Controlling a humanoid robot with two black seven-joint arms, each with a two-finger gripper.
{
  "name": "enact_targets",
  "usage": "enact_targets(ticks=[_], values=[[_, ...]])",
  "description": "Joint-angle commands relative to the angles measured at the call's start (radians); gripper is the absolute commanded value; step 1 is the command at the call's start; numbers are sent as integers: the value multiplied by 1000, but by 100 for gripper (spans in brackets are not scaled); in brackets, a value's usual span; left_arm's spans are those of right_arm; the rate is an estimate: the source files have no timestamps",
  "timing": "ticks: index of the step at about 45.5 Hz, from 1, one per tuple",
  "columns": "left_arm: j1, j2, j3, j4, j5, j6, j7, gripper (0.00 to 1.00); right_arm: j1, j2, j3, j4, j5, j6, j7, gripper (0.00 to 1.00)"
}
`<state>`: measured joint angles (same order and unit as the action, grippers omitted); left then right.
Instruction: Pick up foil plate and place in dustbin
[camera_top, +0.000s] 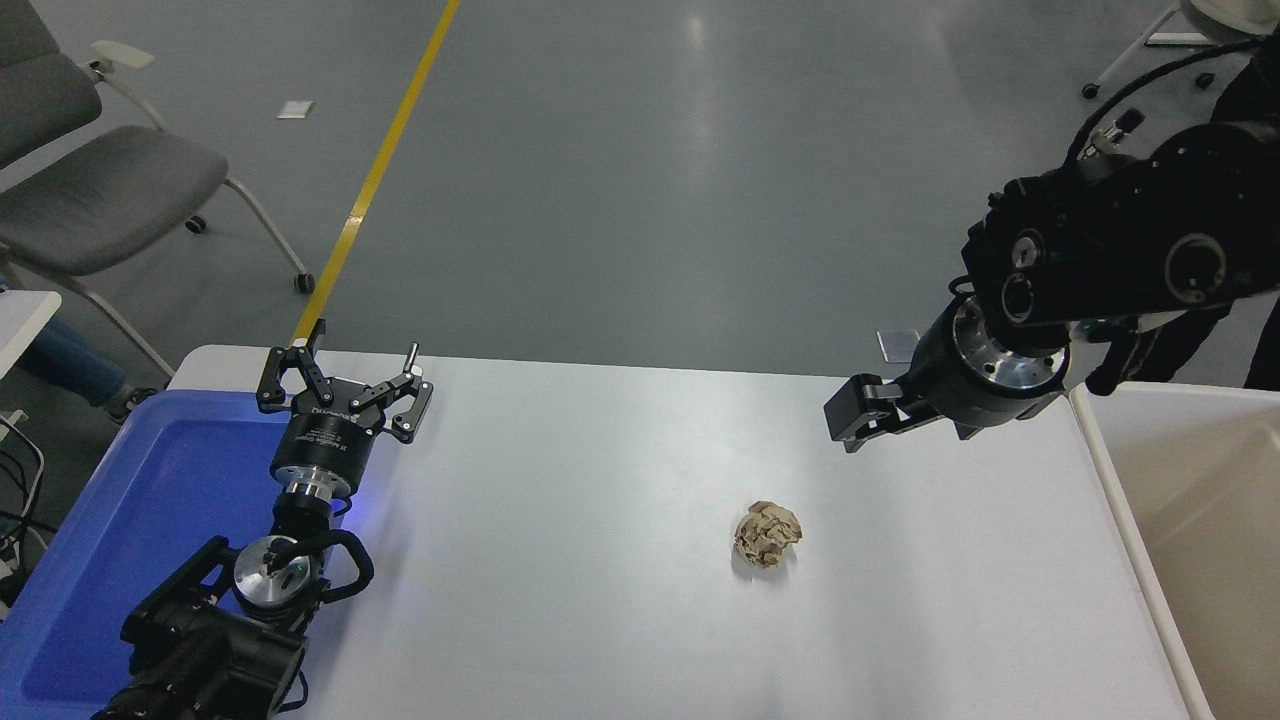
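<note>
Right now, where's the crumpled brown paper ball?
Head view: the crumpled brown paper ball lies on the white table, right of centre, below the right end effector and left of the beige dustbin.

There is small white print on the body of my left gripper, but it is too tiny to read.
</note>
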<state>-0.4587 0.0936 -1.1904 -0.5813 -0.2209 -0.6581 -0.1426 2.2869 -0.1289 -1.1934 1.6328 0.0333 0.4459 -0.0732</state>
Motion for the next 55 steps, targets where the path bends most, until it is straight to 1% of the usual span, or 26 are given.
enact_targets(ticks=[1,12,17,27,36,55], values=[[0,0,0,0,0,0,0,99,26,9,-41,-1,65,54,1,100],[0,0,0,0,0,0,0,99,29,2,-114,1,65,86,10,100],[0,0,0,0,0,0,0,99,52,-1,-121,6,62,134,16,100],[0,0,0,0,0,0,0,99,74,0,-140,7,56,209,55,100],[0,0,0,0,0,0,0,99,88,2,-141,6,54,246,70,100],[0,0,0,0,2,0,0,99,89,5,-155,-1,59,244,70,100]])
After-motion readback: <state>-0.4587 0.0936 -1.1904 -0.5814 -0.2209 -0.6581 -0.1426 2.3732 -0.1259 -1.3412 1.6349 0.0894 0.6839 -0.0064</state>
